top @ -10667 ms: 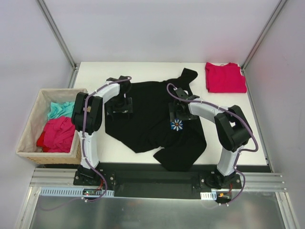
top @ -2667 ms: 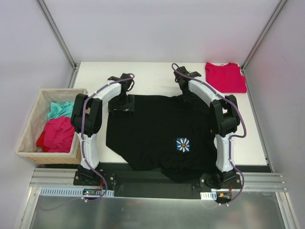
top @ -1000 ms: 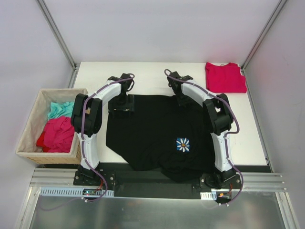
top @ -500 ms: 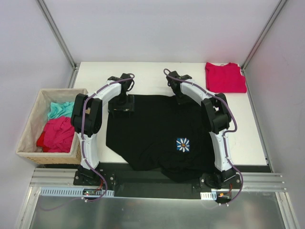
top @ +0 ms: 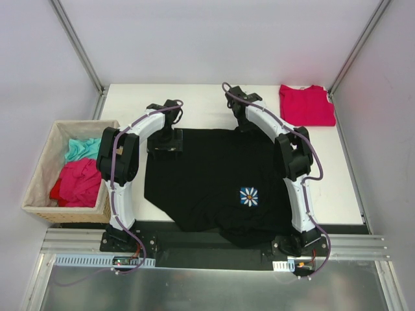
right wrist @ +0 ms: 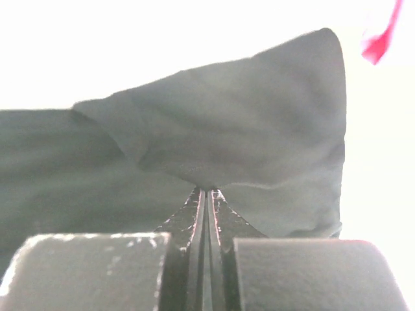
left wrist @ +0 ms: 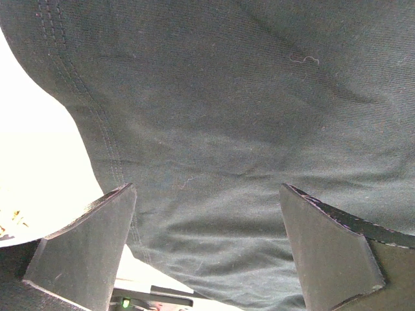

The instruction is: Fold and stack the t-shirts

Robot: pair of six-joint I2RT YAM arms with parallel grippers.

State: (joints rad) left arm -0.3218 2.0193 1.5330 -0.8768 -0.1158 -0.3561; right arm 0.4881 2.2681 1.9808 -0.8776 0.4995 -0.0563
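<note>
Table (top: 207,97), white between pale walls (top: 214,39), bears black t-shirt (top: 207,175); right claw (right wrist: 206,190) pinches it, left claw (left wrist: 206,189) gapes.

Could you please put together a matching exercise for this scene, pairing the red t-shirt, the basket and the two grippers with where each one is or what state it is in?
Things:
1. red t-shirt
2. basket
3. left gripper
4. right gripper

Places or states:
A. shut on a pinch of the black t-shirt
B. beside the left edge of the table
C. open, over black cloth
D. lying at the table's far right corner

Pairs: 1-D, 2-B, 3-C, 4-A.
</note>
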